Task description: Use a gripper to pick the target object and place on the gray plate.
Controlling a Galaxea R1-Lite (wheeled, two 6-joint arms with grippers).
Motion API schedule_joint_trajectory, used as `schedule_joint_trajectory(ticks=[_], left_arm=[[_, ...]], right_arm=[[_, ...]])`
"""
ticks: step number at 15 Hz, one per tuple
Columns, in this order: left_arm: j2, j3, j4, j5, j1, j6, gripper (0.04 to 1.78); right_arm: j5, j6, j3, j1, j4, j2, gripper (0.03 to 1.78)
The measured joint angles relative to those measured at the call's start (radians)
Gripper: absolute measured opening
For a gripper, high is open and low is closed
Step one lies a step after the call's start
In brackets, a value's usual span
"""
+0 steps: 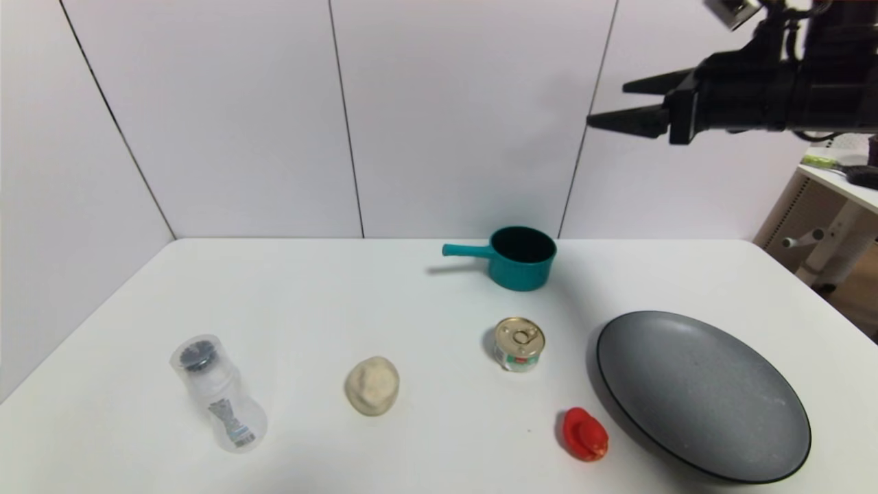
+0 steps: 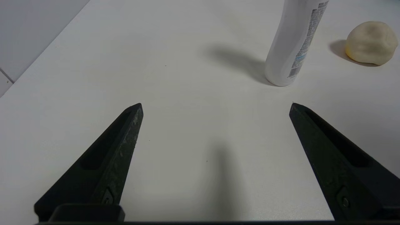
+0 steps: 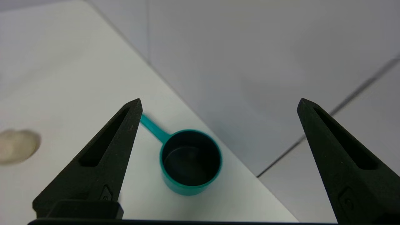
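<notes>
Head view: my right gripper hangs high with fingers spread wide, holding nothing. Pan sits well below me near the back wall, handle pointing away from the plate. Best bet: descend straight, straddle the rim wall, not the handle. Watch wall clearance. Left gripper idles wide over bare table.

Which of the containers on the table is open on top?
The teal saucepan by the back wall; its dark inside shows, while the can is lidded and the bottle capped.
</notes>
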Motion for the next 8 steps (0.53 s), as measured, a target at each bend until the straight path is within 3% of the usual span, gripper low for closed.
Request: schedule_joint_trajectory(ticks=[2,4,8], left_arm=[[0.000,0.000,0.000,0.000,0.000,0.000,1.69],[0.000,0.000,0.000,0.000,0.001,0.000,1.69],[0.000,0.000,0.000,0.000,0.000,0.000,1.69]], right_arm=[[0.047,-0.087,-0.003,0.018,0.034,0.081,1.71],[0.056,-0.174,-0.005,0.037,0.066,0.153,1.71],[0.057,-0.239,0.008,0.078,0.076,0.259,1.71]])
